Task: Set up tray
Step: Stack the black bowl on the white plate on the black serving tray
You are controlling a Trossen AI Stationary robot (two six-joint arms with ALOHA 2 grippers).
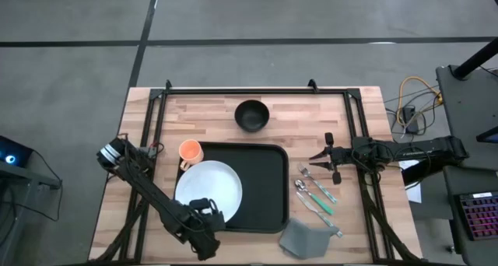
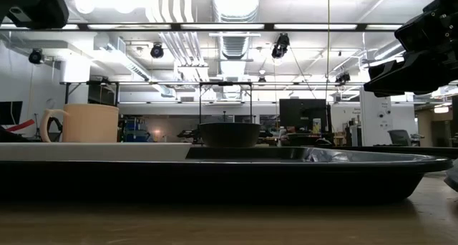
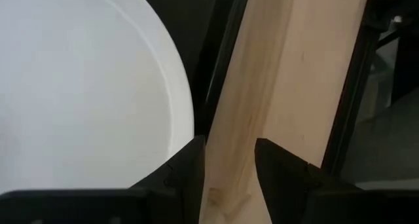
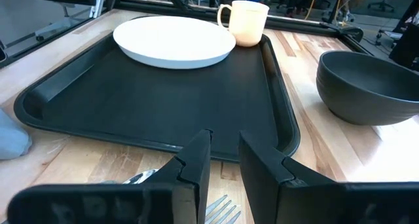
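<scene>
The black tray [image 1: 261, 188] lies flat on the wooden table, with the round white plate [image 1: 208, 190] on its left part. An orange cup [image 1: 190, 151] stands at the tray's far left corner. My left gripper [image 1: 205, 210] hovers at the plate's near edge, open and empty; in the left wrist view its fingers [image 3: 229, 162] stand over the wood beside the tray's rim. My right gripper [image 1: 317, 159] is just right of the tray, open and empty, above the fork [image 4: 219, 207], pointing toward the tray [image 4: 163, 99].
A black bowl [image 1: 252, 114] stands on the table beyond the tray. A fork, spoon and knife with green handles [image 1: 317, 196] lie right of the tray. A grey napkin [image 1: 303, 239] lies at the near edge, by the tray's near right corner.
</scene>
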